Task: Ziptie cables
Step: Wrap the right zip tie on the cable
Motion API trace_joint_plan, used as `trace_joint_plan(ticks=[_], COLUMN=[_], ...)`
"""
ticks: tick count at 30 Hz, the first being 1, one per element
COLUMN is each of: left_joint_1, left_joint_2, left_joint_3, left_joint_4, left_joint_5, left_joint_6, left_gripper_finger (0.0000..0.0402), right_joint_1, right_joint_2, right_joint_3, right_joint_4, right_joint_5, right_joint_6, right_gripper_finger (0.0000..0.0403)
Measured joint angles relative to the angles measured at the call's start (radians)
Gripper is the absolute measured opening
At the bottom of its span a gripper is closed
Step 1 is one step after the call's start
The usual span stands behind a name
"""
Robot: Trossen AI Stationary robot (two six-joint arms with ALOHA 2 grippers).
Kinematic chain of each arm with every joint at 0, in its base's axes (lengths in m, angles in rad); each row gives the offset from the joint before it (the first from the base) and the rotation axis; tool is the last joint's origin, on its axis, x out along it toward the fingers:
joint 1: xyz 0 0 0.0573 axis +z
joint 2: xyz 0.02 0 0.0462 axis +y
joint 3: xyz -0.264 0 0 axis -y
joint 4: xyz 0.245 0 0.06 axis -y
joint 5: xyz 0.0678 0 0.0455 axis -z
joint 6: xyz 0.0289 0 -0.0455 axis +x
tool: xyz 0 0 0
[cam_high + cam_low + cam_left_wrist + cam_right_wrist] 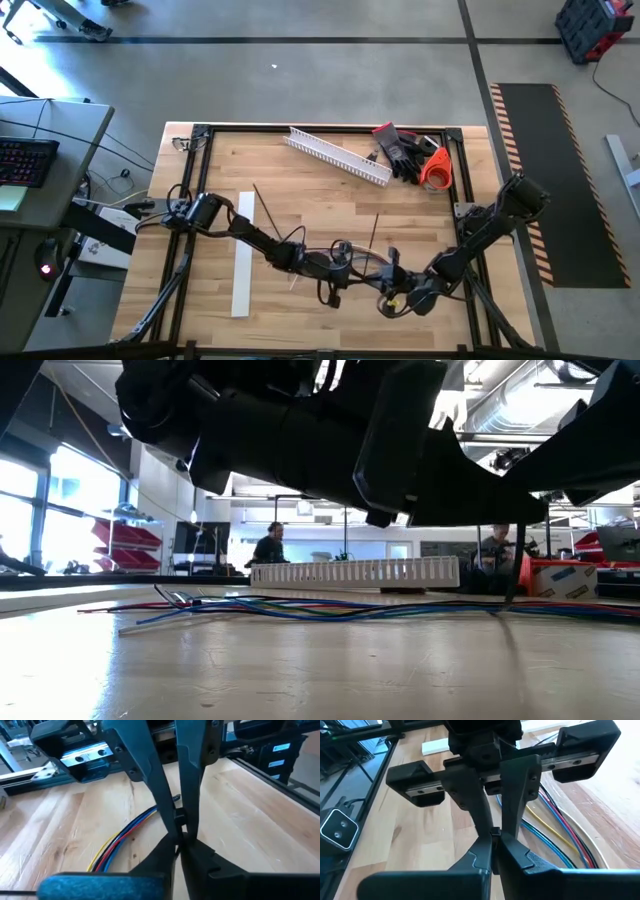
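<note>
Fingers on both arms are pressed together at their tips, and each wrist view shows the other arm's pair meeting it nose to nose, so our left gripper point(335, 275) and right gripper point(400, 292) sit close together over the tabletop, a little to the near side of its middle. Something small and dark seems pinched where the tips meet (we cannot tell what it is, nor which pair has it).

We find the cables point(330, 607) lying flat on the wood beneath and between the two grippers, running side to side across about the middle of the tabletop; blue, red, yellow and dark strands show in the left wrist view point(125, 837) and the right wrist view point(555, 830).

We judge them light, limp and smooth-jacketed: they will sag from any single hold, splay apart and slide against each other. Taking the bunch near its middle, where the strands run closest together, with all of them between the fingers, looks best to us; the ends fan out loosely.
</note>
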Motion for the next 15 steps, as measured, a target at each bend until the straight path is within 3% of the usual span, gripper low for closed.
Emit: trace_joint_plan(ticks=[10,15], left_joint_1=[0.002,0.015], left_joint_2=[0.0,0.0], left_joint_3=[0.0,0.0], left_joint_4=[0.003,-0.004], left_joint_5=[0.038,0.046], left_joint_6=[-0.034,-0.071], left_gripper_finger=[0.0,0.0], right_joint_1=[0.032,0.029], right_joint_2=[-0.003,-0.004], right_joint_3=[-0.001,-0.001], right_joint_4=[-0.037,-0.048], right_joint_5=[0.016,0.002], right_joint_6=[0.067,0.105], right_gripper_finger=[0.0006,0.0063])
